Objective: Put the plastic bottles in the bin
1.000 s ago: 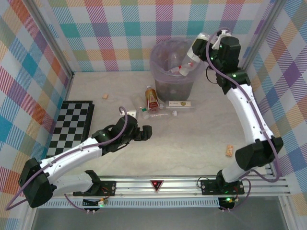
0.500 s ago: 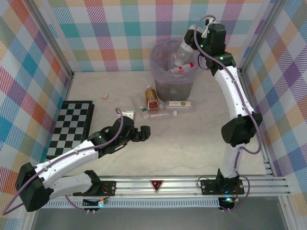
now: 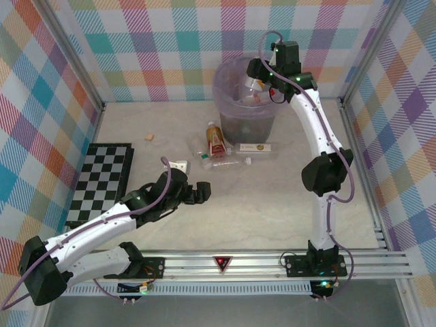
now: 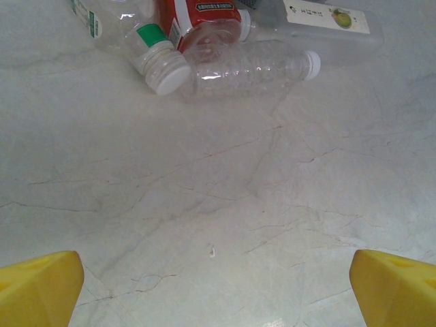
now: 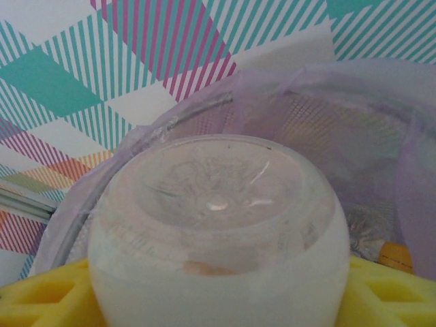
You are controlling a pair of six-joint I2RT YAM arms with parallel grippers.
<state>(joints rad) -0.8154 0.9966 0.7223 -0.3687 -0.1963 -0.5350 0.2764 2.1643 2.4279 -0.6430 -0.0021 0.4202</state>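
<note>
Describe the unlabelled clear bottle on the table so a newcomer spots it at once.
From the round grey-lilac plastic bin at the back of the table, come forward to the bottles lying before it. On their near edge lies the clear ribbed plastic bottle, white cap pointing right. Unlike the red-labelled bottle and green-banded bottle beside it, it bears no label.

Right hand (image 3: 261, 76) over bin (image 3: 224, 76), holding bottle (image 3: 253, 87), bottles (image 3: 216, 142) on table (image 3: 272, 204)
</note>
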